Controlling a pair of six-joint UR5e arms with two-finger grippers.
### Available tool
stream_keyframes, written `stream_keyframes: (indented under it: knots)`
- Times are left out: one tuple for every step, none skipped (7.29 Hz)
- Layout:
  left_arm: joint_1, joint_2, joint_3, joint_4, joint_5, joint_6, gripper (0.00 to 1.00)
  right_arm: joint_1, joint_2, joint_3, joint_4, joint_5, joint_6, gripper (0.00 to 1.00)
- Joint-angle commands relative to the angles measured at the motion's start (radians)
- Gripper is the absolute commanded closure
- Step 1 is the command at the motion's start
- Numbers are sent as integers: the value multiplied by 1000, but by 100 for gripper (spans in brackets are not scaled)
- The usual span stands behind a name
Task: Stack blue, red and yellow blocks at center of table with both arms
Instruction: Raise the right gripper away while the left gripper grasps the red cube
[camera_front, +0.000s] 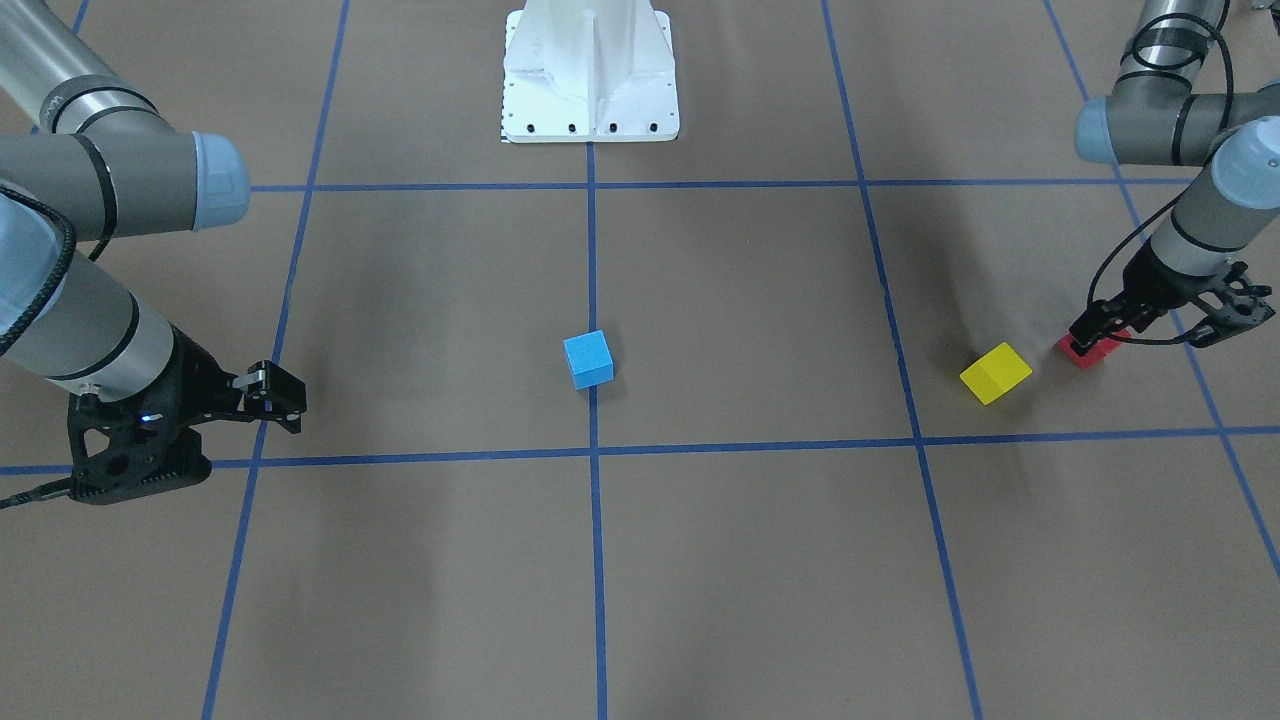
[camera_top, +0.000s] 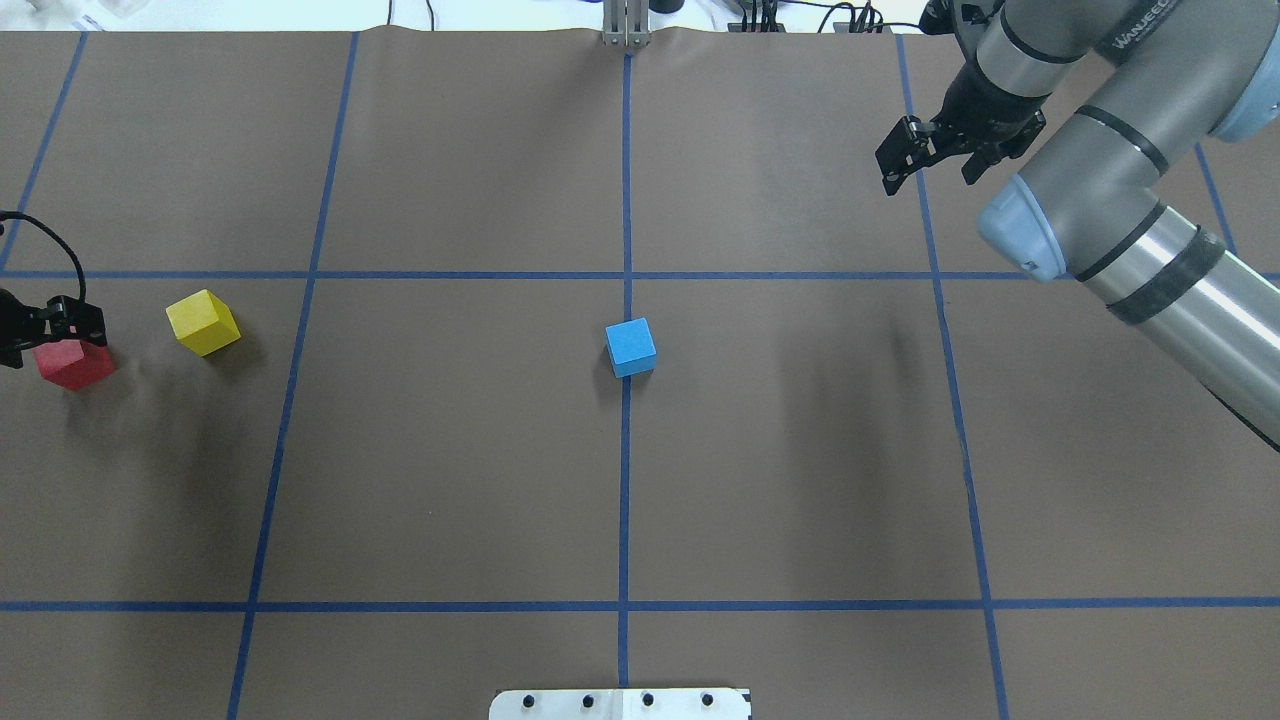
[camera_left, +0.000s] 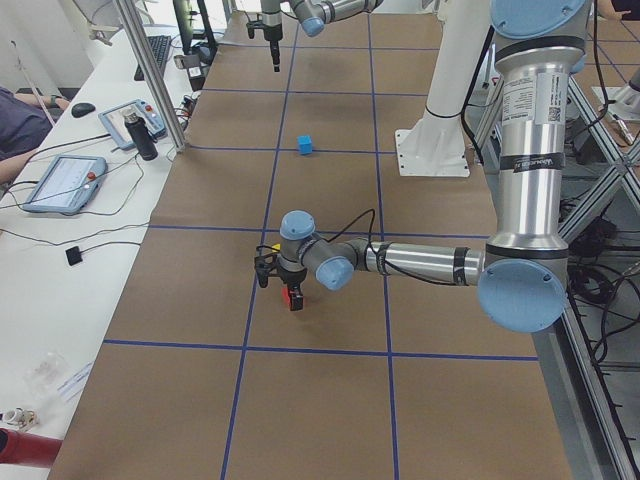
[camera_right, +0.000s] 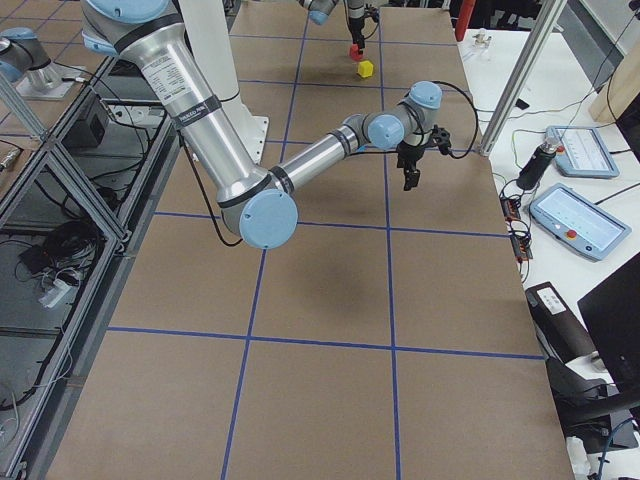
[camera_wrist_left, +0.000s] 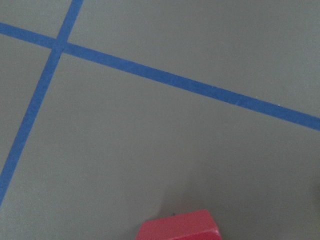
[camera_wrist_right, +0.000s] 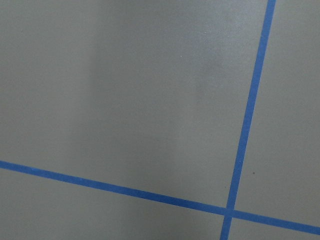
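Note:
The blue block (camera_front: 588, 358) sits alone at the table's (camera_front: 760, 300) centre, on a blue tape line. Far out on my left side are the yellow block (camera_top: 202, 322) and, just beyond it, the red block (camera_top: 70, 362). My left gripper (camera_top: 45, 335) hovers open right over the red block, one finger on each side of it, and the block rests on the table. In the left wrist view only the top of the red block (camera_wrist_left: 180, 227) shows at the bottom edge. My right gripper (camera_top: 928, 180) hangs open and empty over bare table on the far right.
The white pedestal base (camera_front: 590, 75) stands at the robot's edge of the table. Beyond the far edge runs a white desk with tablets (camera_left: 60, 180) and cables, and a person's arm (camera_left: 20, 120) rests there.

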Motion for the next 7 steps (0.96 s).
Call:
stream_keyframes:
  knots:
    - [21,0,13,-1,0,0,1,-2,-6,1,2,0,0,1]
    - [27,0,15,0,-2,-6,35,-2,-6,1,2,-1,0,1]
    - [28,0,12,8,-3,-8,91,-2,-6,1,3,0,1,1]
    - [26,4,1,14,-6,-3,100,-2,-6,4,6,2,8,1]
    - [23,9,-31,31,-14,6,100,-2,-6,8,6,3,11,1]
    - [-1,8,-78,98,-41,38,100,-2,-6,10,6,5,12,1]
    - [-53,-6,-176,264,-43,164,100,-2,-6,9,6,5,12,1]
